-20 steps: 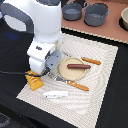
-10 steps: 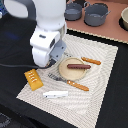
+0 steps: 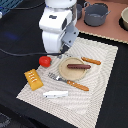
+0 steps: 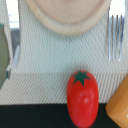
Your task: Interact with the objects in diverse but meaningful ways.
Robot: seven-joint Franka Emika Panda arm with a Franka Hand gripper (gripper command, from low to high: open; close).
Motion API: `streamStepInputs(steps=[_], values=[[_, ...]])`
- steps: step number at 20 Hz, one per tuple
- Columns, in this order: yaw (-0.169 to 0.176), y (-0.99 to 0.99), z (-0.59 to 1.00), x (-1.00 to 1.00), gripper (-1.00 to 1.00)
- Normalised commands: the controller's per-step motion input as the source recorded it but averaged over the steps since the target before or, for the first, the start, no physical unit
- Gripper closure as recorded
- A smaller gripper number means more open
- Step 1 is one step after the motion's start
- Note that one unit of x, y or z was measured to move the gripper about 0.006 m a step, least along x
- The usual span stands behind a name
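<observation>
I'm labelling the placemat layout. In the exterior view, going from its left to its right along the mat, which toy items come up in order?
Yellow-orange bread block → red tomato → tan plate carrying the sausage stick → orange-handled piece beyond the plate's right rim.

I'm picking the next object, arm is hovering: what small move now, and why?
Probably move across toward the sausage on the plate, leaving the red plastic tomato: the wrist view shows the tomato at the bottom, right of centre, lying free on the striped cloth mat, apart from the tan round plate and the fork.

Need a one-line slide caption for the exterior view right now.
Panda arm poised above a placemat holding tomato, bread block, fork and sausage on plate.
</observation>
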Motion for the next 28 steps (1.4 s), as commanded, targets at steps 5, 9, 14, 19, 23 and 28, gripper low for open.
streamStepInputs(steps=[5,9,14,19,23,28], values=[[0.000,-0.04,-0.13,0.51,-1.00],[0.000,0.00,-0.32,0.30,-1.00],[0.000,0.00,-0.34,0.27,-1.00],[0.000,0.00,-0.29,0.31,-1.00],[0.000,-0.02,-0.24,0.29,-1.00],[0.000,0.00,-0.07,0.44,-1.00]])
